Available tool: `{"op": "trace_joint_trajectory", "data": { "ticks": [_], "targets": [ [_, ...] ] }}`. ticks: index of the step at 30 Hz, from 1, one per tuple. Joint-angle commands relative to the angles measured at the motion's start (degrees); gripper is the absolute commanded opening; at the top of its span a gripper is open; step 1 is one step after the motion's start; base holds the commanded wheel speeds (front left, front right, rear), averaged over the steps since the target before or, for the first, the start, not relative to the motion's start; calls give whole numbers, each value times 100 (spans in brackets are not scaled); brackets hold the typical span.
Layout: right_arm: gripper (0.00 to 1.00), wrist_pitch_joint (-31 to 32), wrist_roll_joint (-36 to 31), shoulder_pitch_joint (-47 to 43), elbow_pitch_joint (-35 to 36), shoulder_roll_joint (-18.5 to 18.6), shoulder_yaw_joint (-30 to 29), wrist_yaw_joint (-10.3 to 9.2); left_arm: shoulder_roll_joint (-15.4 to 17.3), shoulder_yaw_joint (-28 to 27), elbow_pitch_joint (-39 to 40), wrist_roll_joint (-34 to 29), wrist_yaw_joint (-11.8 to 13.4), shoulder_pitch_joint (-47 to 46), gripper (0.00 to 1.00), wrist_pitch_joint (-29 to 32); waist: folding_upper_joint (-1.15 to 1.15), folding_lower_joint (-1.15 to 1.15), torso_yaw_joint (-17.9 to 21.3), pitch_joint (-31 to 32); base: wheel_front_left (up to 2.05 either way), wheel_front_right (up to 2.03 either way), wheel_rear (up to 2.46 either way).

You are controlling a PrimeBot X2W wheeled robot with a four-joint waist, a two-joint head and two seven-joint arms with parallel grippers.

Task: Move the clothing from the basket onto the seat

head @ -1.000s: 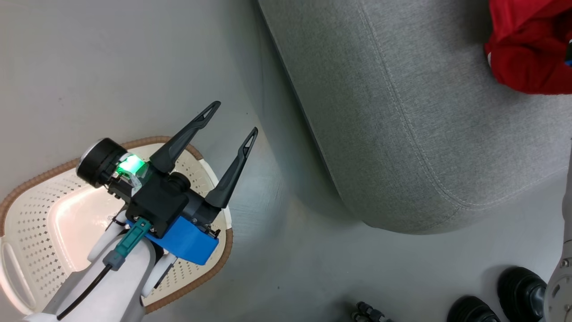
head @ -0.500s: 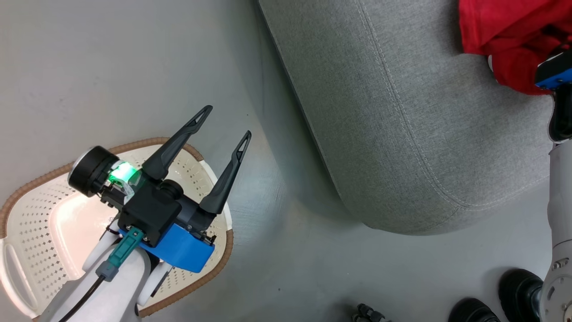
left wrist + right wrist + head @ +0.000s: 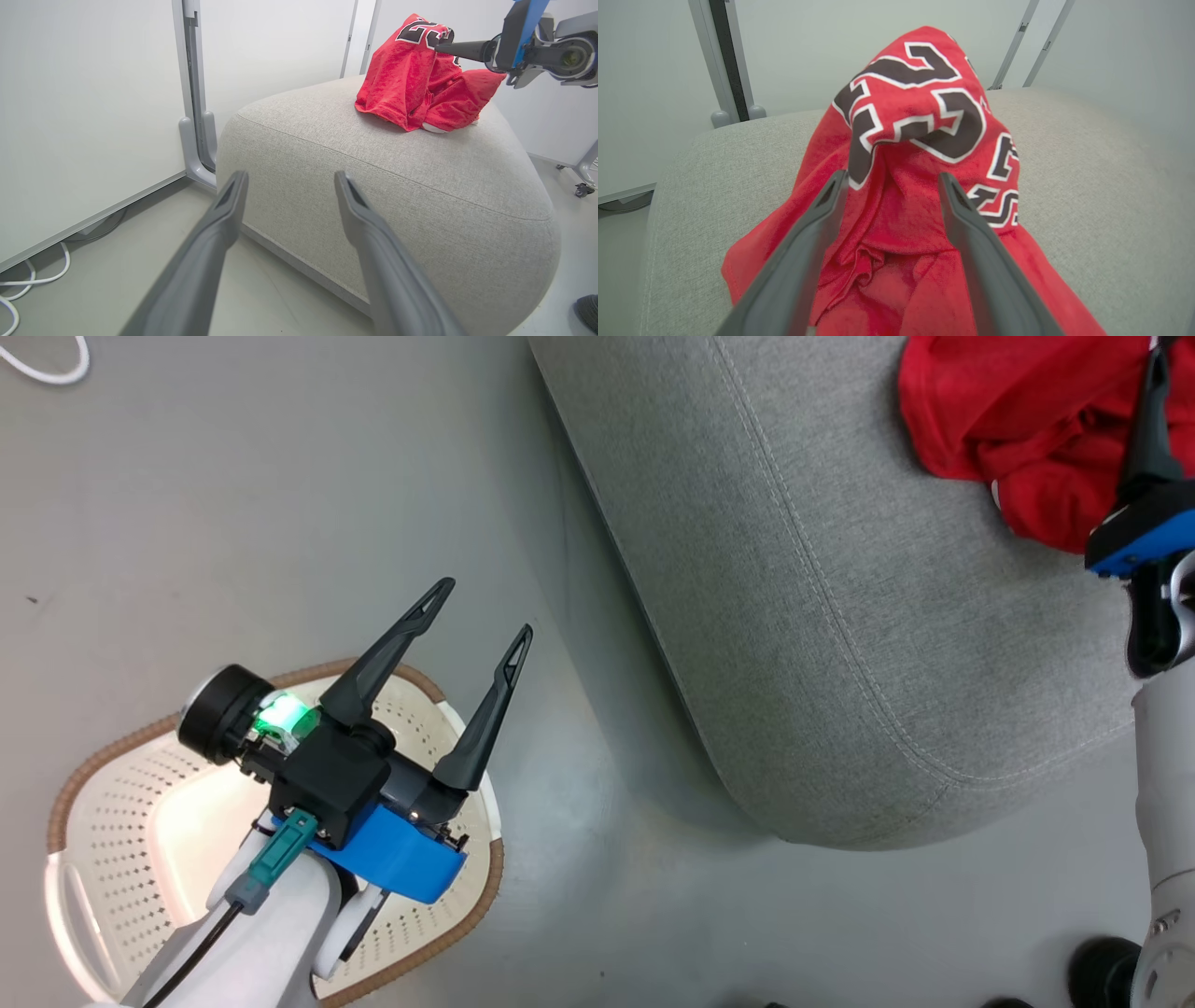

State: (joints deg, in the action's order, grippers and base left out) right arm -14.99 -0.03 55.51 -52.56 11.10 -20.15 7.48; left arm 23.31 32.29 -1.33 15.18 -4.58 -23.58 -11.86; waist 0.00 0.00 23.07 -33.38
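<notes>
Right pincer [image 3: 892,176] has parted (apparently loose) at clothing [image 3: 924,107].

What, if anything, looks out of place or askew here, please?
The clothing stands in a crumpled peak on the seat rather than lying flat. Its top rises to the open right gripper, possibly snagged on a fingertip. Nothing else stands out.

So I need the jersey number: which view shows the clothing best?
Right wrist view: the clothing sits close, black numerals facing the camera. Left wrist view: whole heap, small, on the seat. Head view: cropped at the frame edge.
</notes>
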Motion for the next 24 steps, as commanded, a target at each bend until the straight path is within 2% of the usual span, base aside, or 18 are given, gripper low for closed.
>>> {"op": "trace_joint_trajectory", "data": {
  "ticks": [1,9,15,19,24],
  "targets": [
    [100,-25,-37,-140,21,47,34,3,-33,2,-72,34,14,36,100,-68,0,0,-56,161,0,0,0],
    [100,-22,130,-658,315,89,331,2,-409,-11,-659,213,44,226,100,-300,0,0,-273,839,0,0,0],
    [100,-22,279,-1296,742,205,563,3,-806,-203,-917,315,8,428,100,-335,0,0,-615,1351,0,0,0],
    [100,-23,327,-1824,1187,265,683,3,-1077,-412,-970,254,-39,677,100,-337,0,0,-876,1703,0,0,0],
    [100,-22,338,-2728,1882,164,690,3,-1379,-694,-1086,202,-122,942,100,-338,0,0,-1265,2070,0,0,0]
  ]
}}
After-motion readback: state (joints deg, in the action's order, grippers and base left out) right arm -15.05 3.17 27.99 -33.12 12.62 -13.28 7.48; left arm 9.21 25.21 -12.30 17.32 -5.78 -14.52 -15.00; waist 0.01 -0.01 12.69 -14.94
